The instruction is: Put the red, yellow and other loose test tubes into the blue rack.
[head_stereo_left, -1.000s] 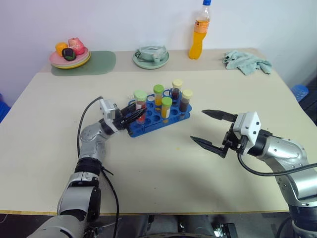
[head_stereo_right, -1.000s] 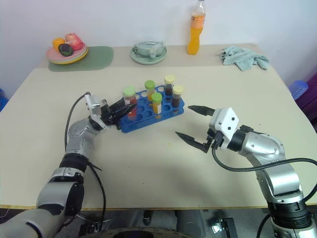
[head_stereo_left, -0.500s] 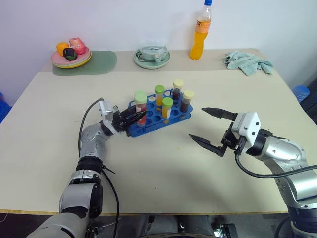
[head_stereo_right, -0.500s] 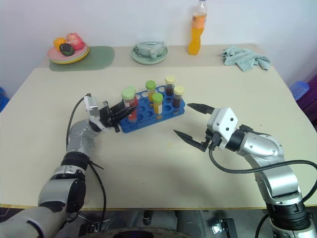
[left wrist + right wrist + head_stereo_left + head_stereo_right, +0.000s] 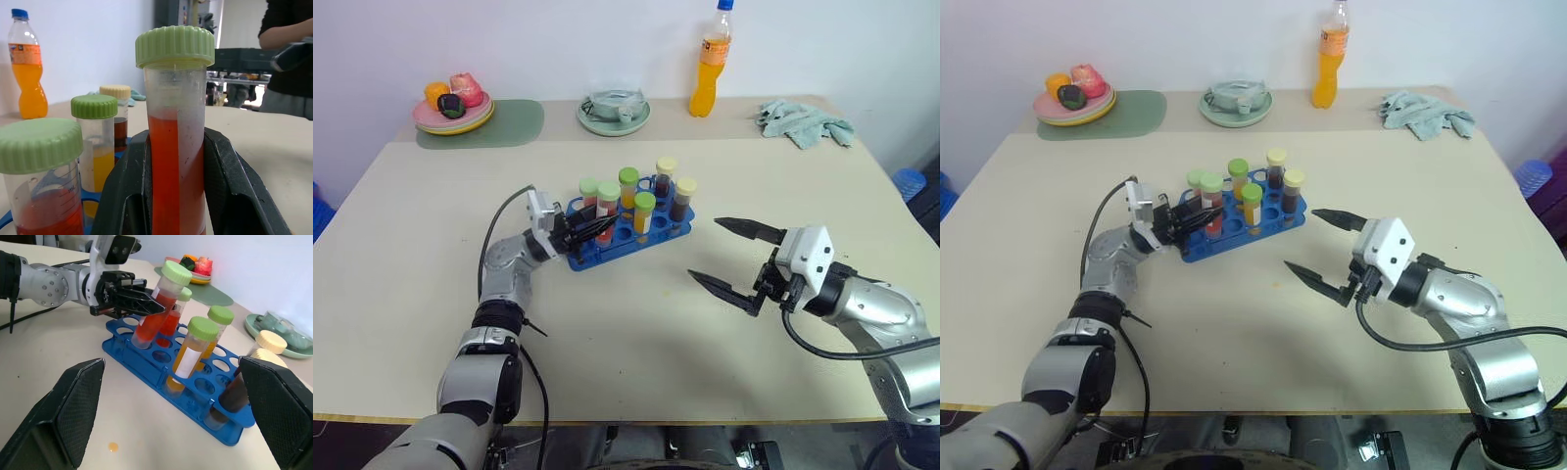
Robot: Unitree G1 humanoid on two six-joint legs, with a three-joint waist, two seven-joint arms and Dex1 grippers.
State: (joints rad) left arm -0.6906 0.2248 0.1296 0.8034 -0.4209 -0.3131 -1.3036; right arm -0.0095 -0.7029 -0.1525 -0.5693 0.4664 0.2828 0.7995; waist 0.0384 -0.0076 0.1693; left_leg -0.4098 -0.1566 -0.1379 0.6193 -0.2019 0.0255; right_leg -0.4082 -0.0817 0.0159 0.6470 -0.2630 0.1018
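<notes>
The blue rack (image 5: 628,231) is located near the middle of the table (image 5: 607,333). Six capped tubes are seen in or at it. The red tube (image 5: 157,308), green-capped, is clamped between the fingers of the left gripper (image 5: 590,229); it is tilted, with its lower end in a hole at the rack's left end. A second red-filled tube (image 5: 175,313) is seated just behind it. Two green-capped yellow tubes (image 5: 191,352) and two cream-capped dark tubes (image 5: 682,199) are seated further along. The right gripper (image 5: 736,258) is held wide apart and empty, to the right of the rack.
</notes>
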